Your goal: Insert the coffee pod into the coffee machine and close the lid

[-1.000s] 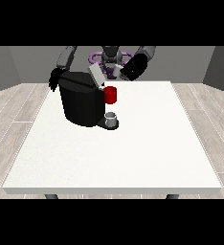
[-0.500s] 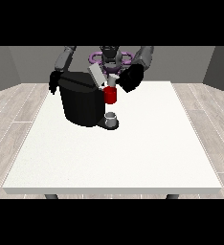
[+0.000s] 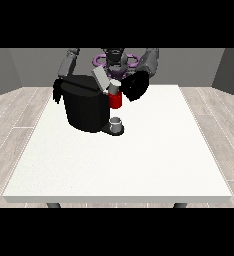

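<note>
Front view: nearest me, bare white worktop [image 3: 119, 165] is stretching back to the black coffee machine [image 3: 86, 107] at upper left of centre, a small grey cup [image 3: 117, 122] sitting at its base. Just above, a red thing at the machine [image 3: 115, 100] is showing, with a grey thing [image 3: 114, 88] on top that may be the pod; I cannot tell. Touching or just beside it, the hand at the view's right [image 3: 135, 86] is hovering; whether it is grasping anything, I cannot tell. A tilted entry could be jamming the raised lid [image 3: 100, 78]. Farther back, the hand at the view's left [image 3: 57, 90] is hanging beside the machine.
</note>
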